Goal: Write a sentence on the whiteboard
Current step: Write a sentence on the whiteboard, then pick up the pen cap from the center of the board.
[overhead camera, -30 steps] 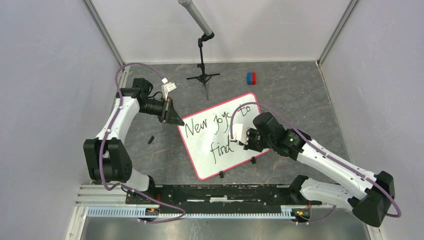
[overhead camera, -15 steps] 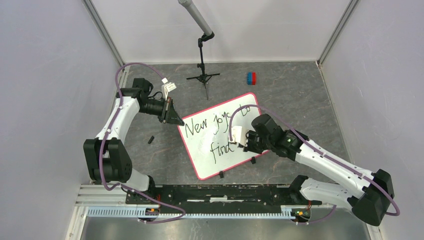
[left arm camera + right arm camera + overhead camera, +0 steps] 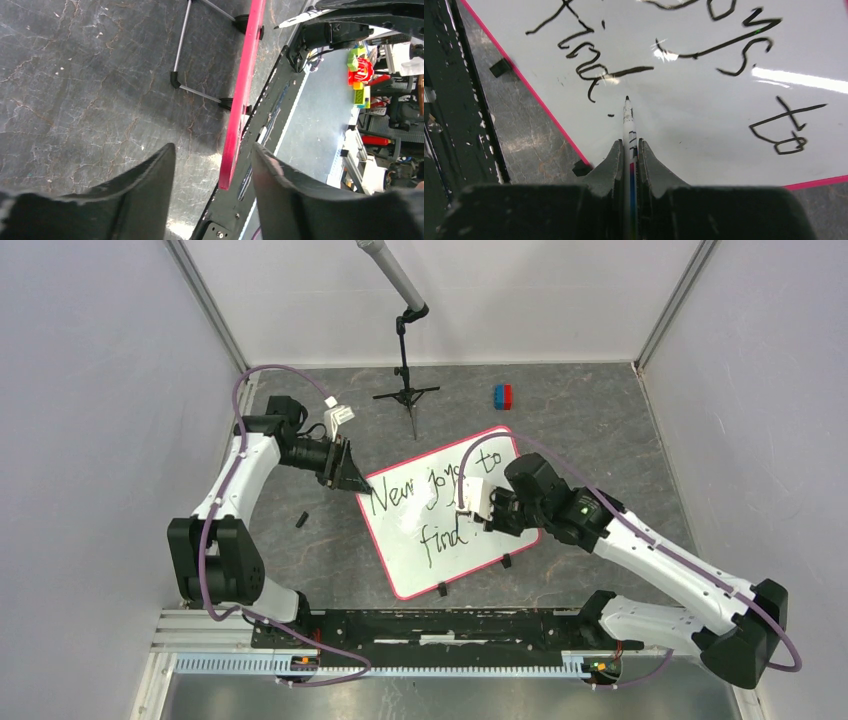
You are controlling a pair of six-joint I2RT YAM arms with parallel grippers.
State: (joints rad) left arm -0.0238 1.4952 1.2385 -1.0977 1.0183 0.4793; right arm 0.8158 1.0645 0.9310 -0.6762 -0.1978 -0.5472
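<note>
Grey tabletop (image 3: 600, 440): wrist cams show R claw (image 3: 630, 145) clamping marker (image 3: 628, 117), L claw (image 3: 212, 150) agape astride whiteboard (image 3: 242, 100).

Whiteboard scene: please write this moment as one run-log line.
left gripper: open, straddling whiteboard edge | right gripper: shut on marker | tip: beside "find", contact unclear | sentence: "New joys to find" written

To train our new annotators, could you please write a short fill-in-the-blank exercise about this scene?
The right gripper is shut on a ____.
On the whiteboard, the sentence's lower line holds the word ____.
The left gripper is ____, straddling the whiteboard's rim.
Beyond the whiteboard lies a small block, half red, half ____.
Missing words: marker; find; open; blue.
</note>
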